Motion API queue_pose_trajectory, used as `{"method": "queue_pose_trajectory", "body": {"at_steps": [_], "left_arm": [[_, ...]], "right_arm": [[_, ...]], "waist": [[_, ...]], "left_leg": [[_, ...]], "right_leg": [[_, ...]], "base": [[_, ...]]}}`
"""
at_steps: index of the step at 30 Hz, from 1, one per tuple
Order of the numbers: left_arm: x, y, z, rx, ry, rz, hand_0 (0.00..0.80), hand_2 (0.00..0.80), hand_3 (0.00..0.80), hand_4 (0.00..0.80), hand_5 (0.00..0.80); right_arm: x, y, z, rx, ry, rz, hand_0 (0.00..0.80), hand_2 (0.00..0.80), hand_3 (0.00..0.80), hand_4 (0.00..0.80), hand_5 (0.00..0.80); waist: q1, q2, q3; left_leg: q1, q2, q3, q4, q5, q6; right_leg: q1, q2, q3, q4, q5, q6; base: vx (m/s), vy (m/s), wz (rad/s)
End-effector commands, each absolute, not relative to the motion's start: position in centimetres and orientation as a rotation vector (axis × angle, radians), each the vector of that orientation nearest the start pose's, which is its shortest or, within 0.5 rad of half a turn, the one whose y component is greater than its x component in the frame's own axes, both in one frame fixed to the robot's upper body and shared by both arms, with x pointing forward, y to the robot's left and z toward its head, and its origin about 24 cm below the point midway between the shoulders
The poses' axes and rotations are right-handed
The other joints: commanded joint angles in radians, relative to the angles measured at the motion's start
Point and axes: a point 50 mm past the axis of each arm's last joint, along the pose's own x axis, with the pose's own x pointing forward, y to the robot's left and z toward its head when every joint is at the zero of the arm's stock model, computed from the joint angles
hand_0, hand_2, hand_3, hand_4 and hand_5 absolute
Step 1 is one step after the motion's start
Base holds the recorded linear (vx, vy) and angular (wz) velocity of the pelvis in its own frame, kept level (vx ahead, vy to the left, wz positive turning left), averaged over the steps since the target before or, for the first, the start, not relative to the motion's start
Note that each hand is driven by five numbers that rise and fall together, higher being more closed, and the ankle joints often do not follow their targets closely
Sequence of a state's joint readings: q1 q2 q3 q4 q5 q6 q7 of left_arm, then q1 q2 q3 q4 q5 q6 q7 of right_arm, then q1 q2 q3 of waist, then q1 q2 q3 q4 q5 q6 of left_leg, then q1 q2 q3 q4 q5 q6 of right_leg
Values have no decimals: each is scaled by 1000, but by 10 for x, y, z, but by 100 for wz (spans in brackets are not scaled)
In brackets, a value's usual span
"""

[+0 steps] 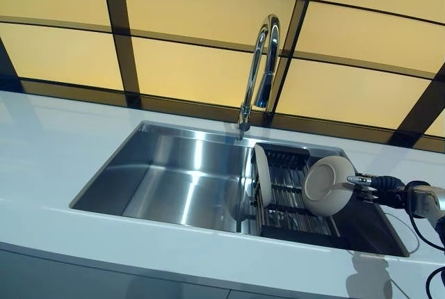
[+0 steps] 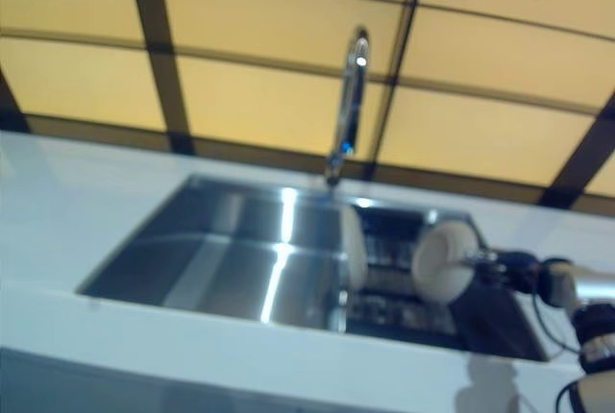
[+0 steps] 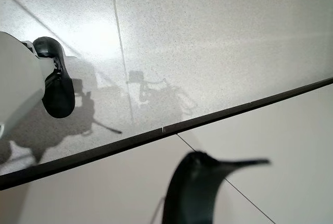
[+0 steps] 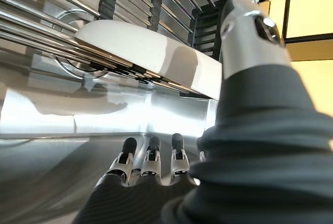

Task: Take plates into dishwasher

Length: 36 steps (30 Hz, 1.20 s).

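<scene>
A dark wire rack (image 1: 292,205) sits in the right part of the steel sink (image 1: 174,174). A white plate (image 1: 263,174) stands on edge at the rack's left end. A second white plate (image 1: 330,184) leans in the rack to its right, its underside facing me. My right hand (image 1: 372,184) reaches in from the right and touches that plate's right rim. In the right wrist view the plate's rim (image 4: 156,52) lies between the raised thumb (image 4: 250,23) and the fingers (image 4: 151,156), with a gap on the finger side. Only a dark part of my left hand (image 3: 197,187) shows, over the floor.
A tall chrome tap (image 1: 261,69) arches over the sink's back edge, just left of the rack. White counter (image 1: 49,153) surrounds the sink. Yellow wall panels with dark strips (image 1: 195,69) rise behind. The sink's left half is bare steel.
</scene>
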<state>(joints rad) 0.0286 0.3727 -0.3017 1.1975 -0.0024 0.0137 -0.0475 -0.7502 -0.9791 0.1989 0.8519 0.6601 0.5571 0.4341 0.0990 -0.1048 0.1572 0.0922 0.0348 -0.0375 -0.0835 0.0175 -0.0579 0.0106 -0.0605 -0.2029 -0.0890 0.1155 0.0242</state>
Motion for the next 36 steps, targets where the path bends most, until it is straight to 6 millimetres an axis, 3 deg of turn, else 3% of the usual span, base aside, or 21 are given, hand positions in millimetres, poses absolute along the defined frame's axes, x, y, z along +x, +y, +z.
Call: {"method": "queue_pose_trajectory", "body": {"at_steps": [1,26,27,29,36], "left_arm": [[91,268,-151,479,1257,-103,0,0,0,0,0],[94,266,-151,448,1242,-88,0,0,0,0,0],[94,266,-151,447,1242,-88,0,0,0,0,0],[92,265,-151,442,1244,-85,0,0,0,0,0],[90,264,-152,442,1252,-90,0,0,0,0,0]], "right_arm": [[338,-354,176,-17,432,8,0,0,0,0,0],[347,-338,178,-32,442,60,0,0,0,0,0],[348,-338,178,-33,442,58,78,78,78,78,78],[349,-340,180,-71,443,37,800,800,800,800,800],[352,-345,193,-153,400,-47,800,800,800,800,800]], "waist": [[15,-25,15],[33,-37,22],[34,-37,22],[39,-38,17],[45,-38,10]], "left_leg": [[-28,-16,43,-4,-25,31],[-35,-15,32,-4,-21,30],[-36,-15,32,-4,-21,30],[-35,-15,28,-4,-20,29],[-29,-19,26,-4,-21,30]], "right_leg": [[64,-20,4,3,-64,75],[64,-21,-10,2,-62,74],[64,-21,-10,2,-62,74],[66,-22,-14,2,-63,74],[70,-24,-16,2,-63,75]], "base": [[0,0,0],[0,0,0],[-5,11,5],[6,19,11],[2,3,1]]}}
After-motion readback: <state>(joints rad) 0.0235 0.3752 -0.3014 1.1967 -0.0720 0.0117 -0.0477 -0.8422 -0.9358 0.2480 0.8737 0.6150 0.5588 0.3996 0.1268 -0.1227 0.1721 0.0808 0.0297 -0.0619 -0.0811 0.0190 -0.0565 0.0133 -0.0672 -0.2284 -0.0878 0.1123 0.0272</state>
